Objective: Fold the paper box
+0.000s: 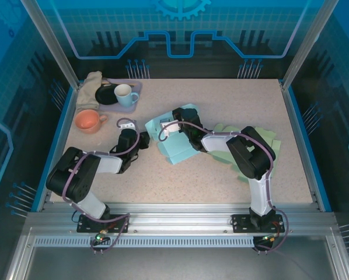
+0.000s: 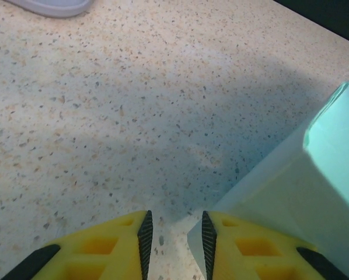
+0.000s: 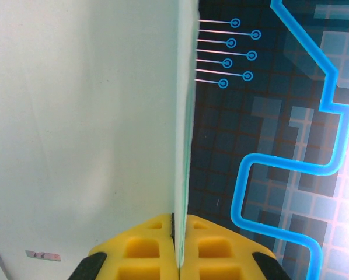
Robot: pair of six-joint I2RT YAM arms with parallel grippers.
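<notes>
The paper box (image 1: 177,149) is a pale teal, half-formed shell lying in the middle of the table. My right gripper (image 1: 173,123) reaches into its top from the right. In the right wrist view that gripper (image 3: 179,219) is shut on a thin upright panel of the box (image 3: 75,116), seen edge-on. My left gripper (image 1: 144,140) sits low at the box's left side. In the left wrist view it (image 2: 174,219) is open, with speckled table showing in the gap. A pointed corner of the box (image 2: 291,186) pokes in against the right finger (image 2: 244,245) and is not pinched.
A pink tray (image 1: 136,87) at the back left carries a black plate and a pale blue mug (image 1: 125,93), with a beige cloth (image 1: 91,87) beside it. An orange cup (image 1: 88,121) stands nearer. Flat green paper sheets (image 1: 262,143) lie under the right arm.
</notes>
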